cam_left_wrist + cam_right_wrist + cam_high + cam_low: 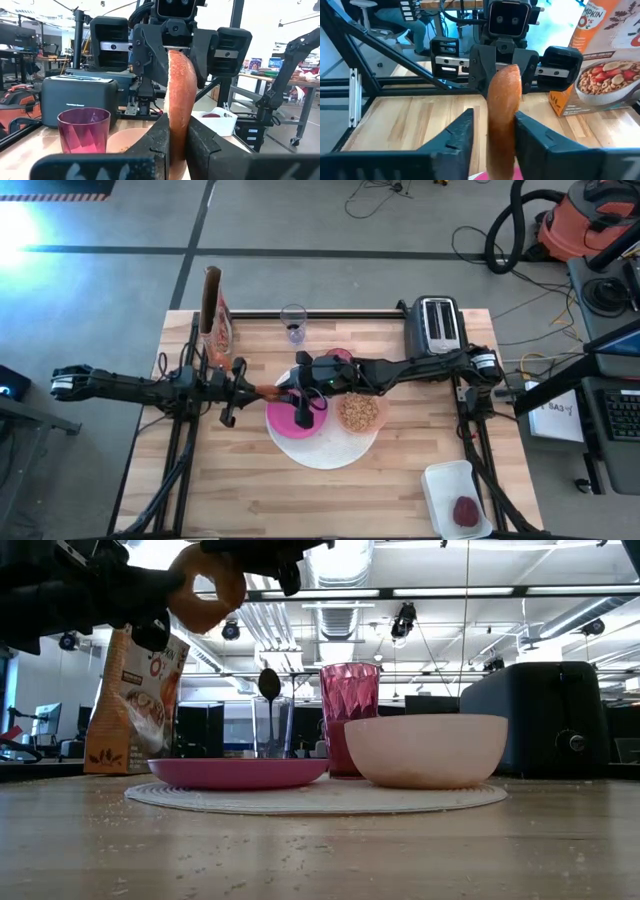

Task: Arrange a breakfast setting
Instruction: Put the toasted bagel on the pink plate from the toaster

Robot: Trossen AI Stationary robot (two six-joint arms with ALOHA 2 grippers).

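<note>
the round toasted bread (179, 100) hangs edge-on above the magenta plate (238, 772), pinched by the left gripper (176, 134) while the right gripper (492, 127) stands parted around it, so a weak left pinch could drop it off the plate.

Free along the front edge of the light wooden table (230, 500), up to the white rectangular tray (450, 490) in the front right corner. Black rails take up the left edge.

Blocked mid-table by the big white round disc (322, 452) bearing the magenta plate (285, 420) and translucent pink bowl (360, 413), and by the faceted pink tumbler (338, 357).

Barred above by two dark arms, left gripper (262, 392) clamped on the round toasted bread (205, 585), right gripper (285, 392) parted around it; open air between bread and plate.

Crowded at the back edge: orange cereal box (215, 320), clear glass (293, 323), black toaster (437, 325).
</note>
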